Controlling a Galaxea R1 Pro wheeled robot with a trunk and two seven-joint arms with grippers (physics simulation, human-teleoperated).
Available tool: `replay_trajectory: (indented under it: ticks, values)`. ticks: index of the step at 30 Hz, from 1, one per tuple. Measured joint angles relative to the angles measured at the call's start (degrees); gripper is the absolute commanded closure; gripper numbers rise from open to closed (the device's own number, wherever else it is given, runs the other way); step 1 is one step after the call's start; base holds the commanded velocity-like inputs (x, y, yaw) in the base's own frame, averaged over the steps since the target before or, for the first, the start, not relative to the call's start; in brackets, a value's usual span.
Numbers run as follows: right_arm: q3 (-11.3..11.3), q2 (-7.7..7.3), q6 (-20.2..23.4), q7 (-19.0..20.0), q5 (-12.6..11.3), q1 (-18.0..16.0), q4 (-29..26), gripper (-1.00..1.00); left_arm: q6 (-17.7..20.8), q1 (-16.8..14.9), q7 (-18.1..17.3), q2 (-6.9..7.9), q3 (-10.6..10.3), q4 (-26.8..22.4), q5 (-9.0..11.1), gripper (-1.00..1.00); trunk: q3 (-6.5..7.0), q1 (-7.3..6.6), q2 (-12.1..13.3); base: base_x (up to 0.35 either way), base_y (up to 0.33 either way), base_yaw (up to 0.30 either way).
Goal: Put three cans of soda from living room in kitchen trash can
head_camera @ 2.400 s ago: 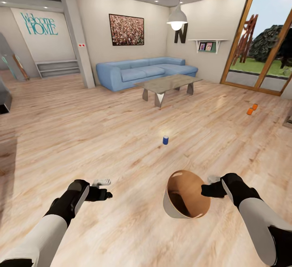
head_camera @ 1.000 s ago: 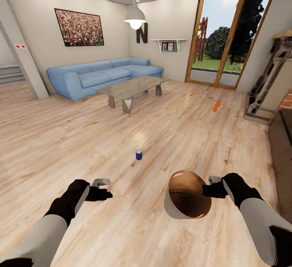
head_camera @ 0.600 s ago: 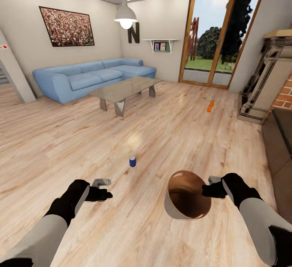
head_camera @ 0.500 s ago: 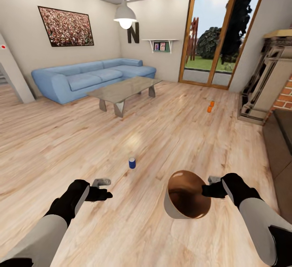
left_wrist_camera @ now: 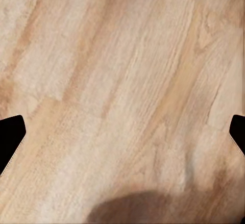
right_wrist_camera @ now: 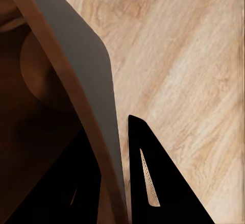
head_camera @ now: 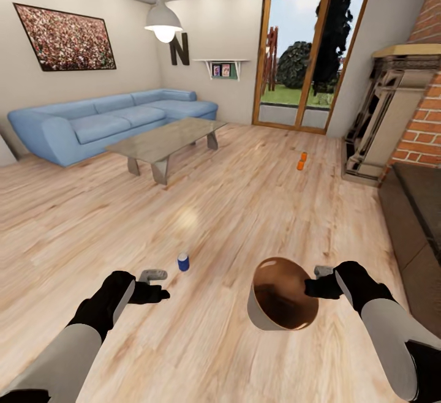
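The head view takes in the living room: light wood floor [head_camera: 245, 207], blue corner sofa [head_camera: 104, 121] at about 10 o'clock, glass coffee table [head_camera: 165, 143] just in front of it, glazed doors [head_camera: 306, 54] at 12 to 1 o'clock, and the brick-flanked fireplace [head_camera: 398, 127] at 2 o'clock, cut off by the frame edge.

The tash can [head_camera: 283, 296] hangs off the floor at about 5 o'clock, tilted so its open mouth faces up and toward the camera, its long axis leaning away toward the room; the coppery inside shows, the grey outside only as a low crescent. The right gripper [head_camera: 313, 282] holds it by the rim — the right wrist view makes this plain, with one dark finger [right_wrist_camera: 153, 183] outside the grey wall [right_wrist_camera: 87, 81] and the other inside against the brown lining, jaws clamped on the wall. The can's slot cannot be made out.

The left gripper [head_camera: 153, 283] hangs over bare floor at 7 o'clock; its wrist view shows only two dark fingertips [left_wrist_camera: 10, 134] at opposite edges over the planks — jaws spread wide, holding nothing.

The blue can [head_camera: 183, 261] stands upright on the floor, just beyond the left gripper. Two orange cans [head_camera: 301, 161] sit close together far off at 1 o'clock near the doors, too small to tell upright from lying.
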Motion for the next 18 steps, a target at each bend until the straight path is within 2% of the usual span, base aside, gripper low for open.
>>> replay_trajectory:
  ticks: [6,18]
  values:
    - [0.05,0.00,-0.11,-0.01,0.11,0.00,0.00,1.00,0.00,0.00,0.05,0.00,-0.02,0.03,-0.08,-1.00,0.00,0.00,0.00,0.324,0.000,-0.161]
    - [0.16,0.07,-0.24,-0.07,-0.15,0.00,0.00,1.00,-0.09,0.00,0.33,0.00,-0.05,-0.22,-0.23,-1.00,-0.27,0.00,0.00,0.324,0.000,-0.017]
